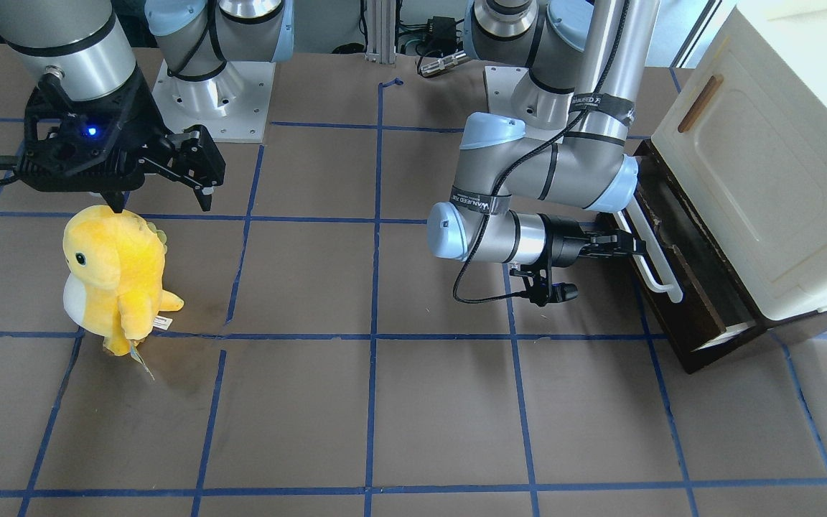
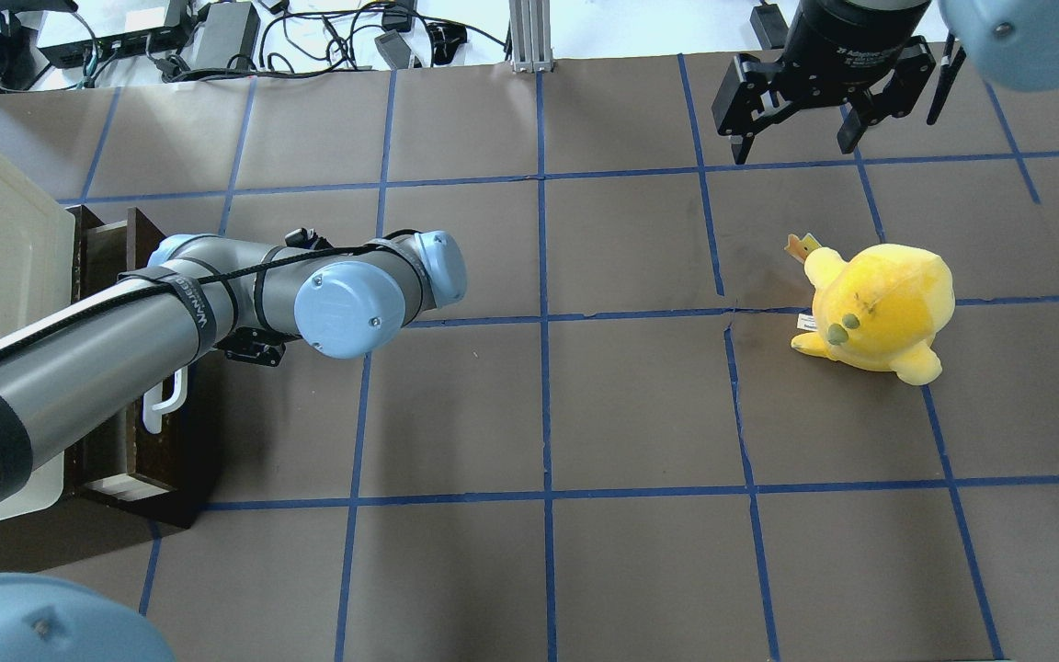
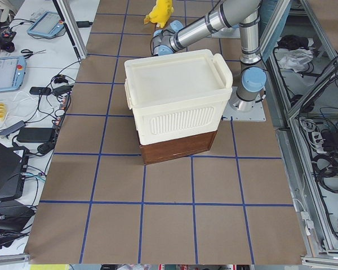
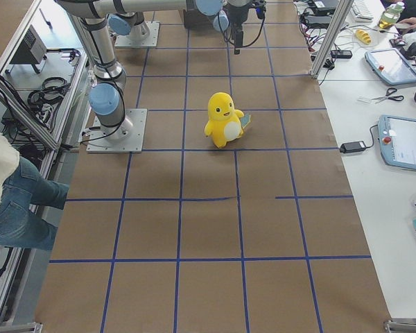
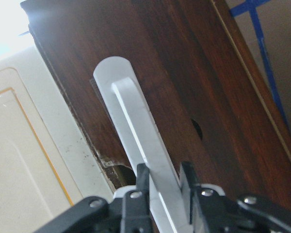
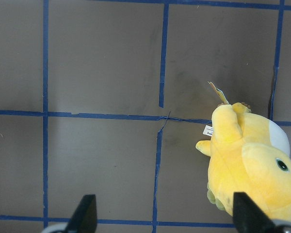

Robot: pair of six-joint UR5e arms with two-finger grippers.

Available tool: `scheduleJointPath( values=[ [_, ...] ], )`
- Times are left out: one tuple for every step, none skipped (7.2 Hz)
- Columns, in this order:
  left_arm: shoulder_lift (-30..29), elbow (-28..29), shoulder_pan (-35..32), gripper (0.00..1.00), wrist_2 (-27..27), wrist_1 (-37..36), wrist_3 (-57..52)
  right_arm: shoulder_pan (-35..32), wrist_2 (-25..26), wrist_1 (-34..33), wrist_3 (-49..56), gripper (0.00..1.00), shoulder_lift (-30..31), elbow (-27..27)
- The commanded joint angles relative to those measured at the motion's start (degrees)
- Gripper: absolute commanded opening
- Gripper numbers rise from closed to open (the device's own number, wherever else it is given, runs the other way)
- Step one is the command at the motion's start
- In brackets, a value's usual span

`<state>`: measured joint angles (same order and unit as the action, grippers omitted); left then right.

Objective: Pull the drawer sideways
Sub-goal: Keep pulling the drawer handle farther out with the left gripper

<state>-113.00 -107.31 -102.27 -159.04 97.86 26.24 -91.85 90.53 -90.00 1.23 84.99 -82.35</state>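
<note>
The drawer (image 1: 680, 319) has a dark brown wooden front and a long white bar handle (image 1: 654, 269). It sits at the bottom of a cream cabinet (image 1: 765, 179) and stands partly pulled out; it also shows in the overhead view (image 2: 130, 450). My left gripper (image 1: 632, 245) reaches in level and is slightly open around the handle. In the left wrist view the fingers (image 5: 186, 177) stand loosely on both sides of the white bar (image 5: 131, 121). My right gripper (image 1: 162, 197) hangs open and empty, far from the drawer, above the table (image 6: 102, 73).
A yellow plush toy (image 1: 115, 273) stands on the table just below my right gripper, and shows in the right wrist view (image 6: 252, 165). The brown table carries a blue tape grid (image 1: 374, 337). The cabinet door has a small wooden handle (image 1: 701, 104).
</note>
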Motion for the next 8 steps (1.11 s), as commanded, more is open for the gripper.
scheduleJointPath(
  values=[
    [0.06, 0.0, 0.05, 0.87, -0.31, 0.05, -0.3, 0.0, 0.0, 0.0, 0.0, 1.0, 0.0, 0.0],
    [0.06, 0.0, 0.05, 0.97, -0.31, 0.05, -0.31, 0.0, 0.0, 0.0, 0.0, 1.0, 0.0, 0.0],
    [0.06, 0.0, 0.05, 0.97, -0.31, 0.05, -0.48, 0.0, 0.0, 0.0, 0.0, 1.0, 0.0, 0.0],
    [-0.12, 0.0, 0.05, 0.97, -0.31, 0.05, -0.48, 0.0, 0.0, 0.0, 0.0, 1.0, 0.0, 0.0],
    [-0.21, 0.17, 0.66, 0.95, -0.4, 0.05, -0.48, 0.0, 0.0, 0.0, 0.0, 1.0, 0.0, 0.0],
    [-0.38, 0.52, 1.97, 0.85, -0.4, 0.05, -0.48, 0.0, 0.0, 0.0, 0.0, 1.0, 0.0, 0.0],
    [-0.73, 0.52, 2.77, 0.53, -0.14, 0.05, -0.48, 0.0, 0.0, 0.0, 0.0, 1.0, 0.0, 0.0],
    [-0.91, 0.61, 2.77, 0.47, 0.39, 0.05, -0.4, 0.0, 0.0, 0.0, 0.0, 1.0, 0.0, 0.0]
  ],
)
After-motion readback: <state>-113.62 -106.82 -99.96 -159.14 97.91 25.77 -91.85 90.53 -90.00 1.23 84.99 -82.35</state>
